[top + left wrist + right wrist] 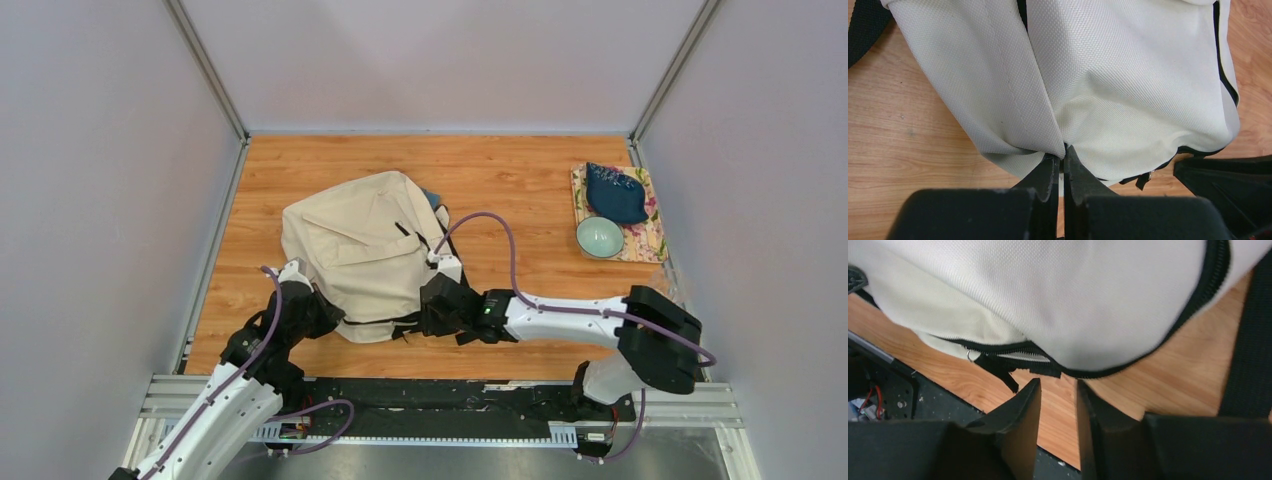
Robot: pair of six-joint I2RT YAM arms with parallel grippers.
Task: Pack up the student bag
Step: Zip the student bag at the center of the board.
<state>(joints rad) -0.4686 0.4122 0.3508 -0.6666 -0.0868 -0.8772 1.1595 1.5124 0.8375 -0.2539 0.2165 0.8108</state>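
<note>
The bag [355, 245] lies slumped on the table [520, 170], with both grippers at its near edge. It fills the space straight ahead of the left gripper [1063, 154]. That gripper's jaws are clenched on a fold of the cream canvas at the bag's lower hem, and the cloth gathers into creases that run down to the fingertips [1050, 172]. The canvas spreads up and away from this pinch on both sides, and bare wood shows to the left and far right of the jaws. The right gripper [1058, 381] sits just off the bag's near right corner. Its jaws stand slightly apart with only wood showing in the gap, and they grip nothing. Just beyond its tips the bag bulges overhead, edged by a black zipper [1198, 295] that curves from upper right down to a point in front of the jaws. A small metal ring [969, 356] and a black tab hang from the zipper line to the left of the tips. A wide black strap [1248, 340] runs down the right side of that wrist view. From above, a purple cable [500, 235] arcs from the right wrist over the table. Well beyond and to the right of the right gripper, a floral mat [650, 240] at the table's far right edge carries a dark blue pouch [615, 192] and a pale teal bowl [600, 237].
</note>
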